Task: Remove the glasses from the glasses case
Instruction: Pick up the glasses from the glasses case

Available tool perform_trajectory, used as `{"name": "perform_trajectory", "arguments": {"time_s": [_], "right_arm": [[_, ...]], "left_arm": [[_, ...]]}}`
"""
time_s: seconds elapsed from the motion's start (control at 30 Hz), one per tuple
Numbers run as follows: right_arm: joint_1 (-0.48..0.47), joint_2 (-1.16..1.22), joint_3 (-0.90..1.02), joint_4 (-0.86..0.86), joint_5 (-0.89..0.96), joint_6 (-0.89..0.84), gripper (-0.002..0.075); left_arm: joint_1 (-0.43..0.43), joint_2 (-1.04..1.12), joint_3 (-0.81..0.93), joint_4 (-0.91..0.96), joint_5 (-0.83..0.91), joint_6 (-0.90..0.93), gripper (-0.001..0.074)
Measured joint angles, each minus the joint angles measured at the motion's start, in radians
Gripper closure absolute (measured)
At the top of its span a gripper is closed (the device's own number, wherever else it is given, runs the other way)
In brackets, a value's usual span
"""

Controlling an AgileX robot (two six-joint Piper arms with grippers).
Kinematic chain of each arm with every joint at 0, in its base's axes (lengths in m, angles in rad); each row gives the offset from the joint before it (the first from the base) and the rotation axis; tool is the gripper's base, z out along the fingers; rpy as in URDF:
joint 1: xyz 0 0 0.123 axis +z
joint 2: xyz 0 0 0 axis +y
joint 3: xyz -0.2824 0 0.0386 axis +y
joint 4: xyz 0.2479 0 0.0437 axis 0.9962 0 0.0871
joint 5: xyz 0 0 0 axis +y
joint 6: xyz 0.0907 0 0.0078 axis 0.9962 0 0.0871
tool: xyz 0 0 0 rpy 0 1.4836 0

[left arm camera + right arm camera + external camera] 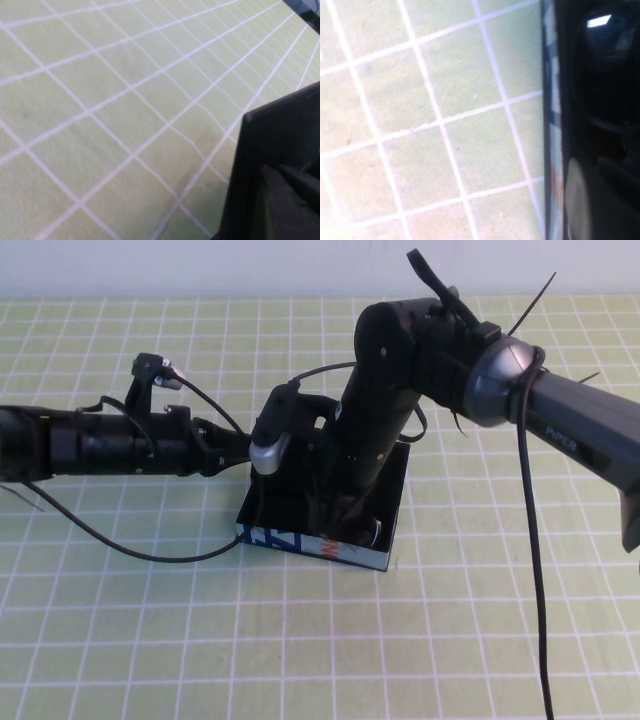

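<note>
Printed in blue, white and orange, the near wall of the glasses case [300, 543] is seen at mid-table, and the right gripper [345, 520] is plunged into the open case from the right; whether its fingers are apart or together cannot be told, and no grip is shown. At the case's left far corner the left gripper [275, 445] is placed, its state likewise not to be told. Little of the glasses [372, 532] is seen, only a glossy dark edge by the near right wall; they are judged light, stiff, slippery and easily scratched, so hold is best taken on the thick frame, not the lenses.
</note>
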Motion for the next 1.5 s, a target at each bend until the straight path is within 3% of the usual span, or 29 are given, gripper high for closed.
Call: {"name": "perform_trajectory", "arguments": {"time_s": [0.23, 0.37, 1.5], "right_arm": [[0.0, 0.0, -0.009, -0.009, -0.029, -0.106, 0.054], [0.0, 0.0, -0.009, -0.03, -0.072, -0.12, 0.0494], [0.0, 0.068, -0.009, -0.081, -0.13, -0.147, 0.0415]], "left_arm": [[0.0, 0.014, -0.001, 0.004, 0.002, -0.014, 0.0739], [0.0, 0.016, -0.001, 0.004, 0.002, -0.014, 0.0739], [0.0, 0.021, -0.002, 0.036, 0.004, -0.015, 0.0739]]}}
